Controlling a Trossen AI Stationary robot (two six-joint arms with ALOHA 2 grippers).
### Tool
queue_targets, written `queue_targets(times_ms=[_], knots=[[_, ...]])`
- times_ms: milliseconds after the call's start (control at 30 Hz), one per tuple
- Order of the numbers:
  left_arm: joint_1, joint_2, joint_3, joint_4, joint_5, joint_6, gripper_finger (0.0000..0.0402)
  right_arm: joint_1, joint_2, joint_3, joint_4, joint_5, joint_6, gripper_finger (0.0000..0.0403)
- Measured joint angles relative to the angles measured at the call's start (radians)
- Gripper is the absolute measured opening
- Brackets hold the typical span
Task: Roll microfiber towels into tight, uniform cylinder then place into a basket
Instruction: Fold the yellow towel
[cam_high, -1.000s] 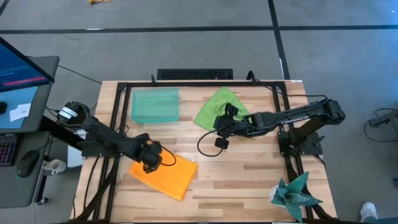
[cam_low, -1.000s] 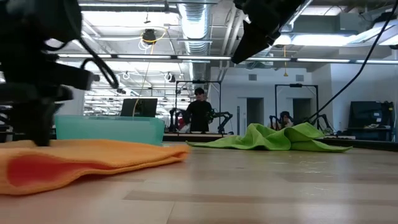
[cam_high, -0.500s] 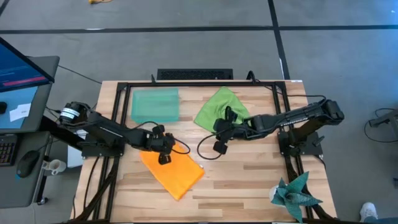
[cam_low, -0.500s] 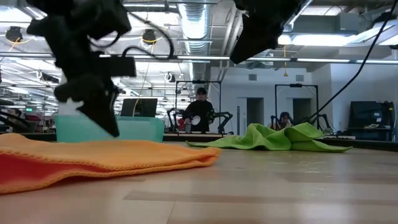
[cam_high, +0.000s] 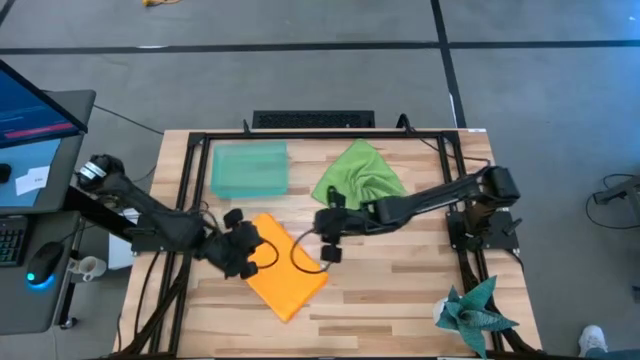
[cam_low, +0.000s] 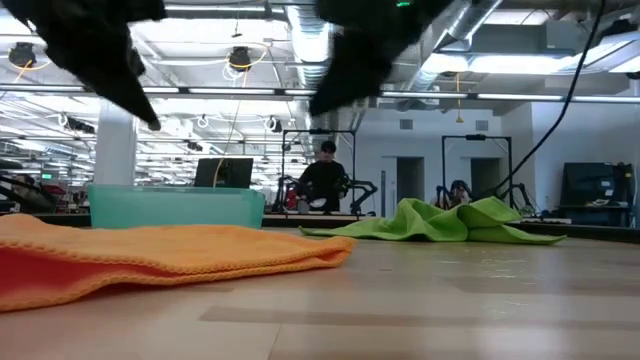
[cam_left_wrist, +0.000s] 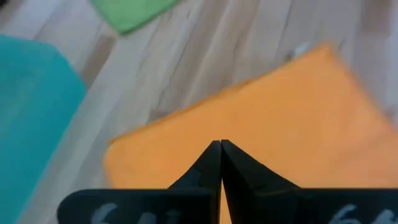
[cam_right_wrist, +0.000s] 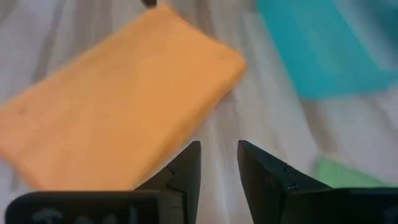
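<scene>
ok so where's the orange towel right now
In the high view the orange towel lies folded flat at the table's front middle, between the two grippers, nearer the front than the mint-green basket.

Orange towel (cam_low: 150, 255) lies folded flat on the table (cam_low: 420, 300), near the camera. Mint-green basket (cam_low: 175, 208) stands behind it. Green towel (cam_low: 450, 222) lies crumpled farther back and apart. Two dark arms hang above, blurred; gripper fingers not readable. A person (cam_low: 322, 185) sits in the room beyond.
</scene>
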Motion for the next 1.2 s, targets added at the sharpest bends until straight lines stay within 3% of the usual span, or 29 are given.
queue_targets(times_ms=[200,367,667,833,1200], knots=[[-0.118,0.052,-0.036,-0.022,-0.044,-0.252,0.0,-0.032,0.104,0.056,0.094,-0.137,-0.097,0.0126],[-0.145,0.125,-0.039,-0.062,-0.023,-0.335,0.0,-0.042,0.197,0.116,0.156,-0.211,-0.121,0.0102],[-0.05,0.113,-0.038,-0.234,0.055,-0.384,0.0,-0.038,0.319,0.149,0.279,-0.295,-0.167,0.001],[0.013,0.089,-0.038,-0.248,0.139,-0.387,0.0,-0.046,0.364,0.152,0.347,-0.29,-0.163,0.0021],[0.078,0.084,-0.037,-0.244,0.159,-0.301,0.0,-0.08,0.414,0.148,0.357,-0.292,-0.13,0.0008]])
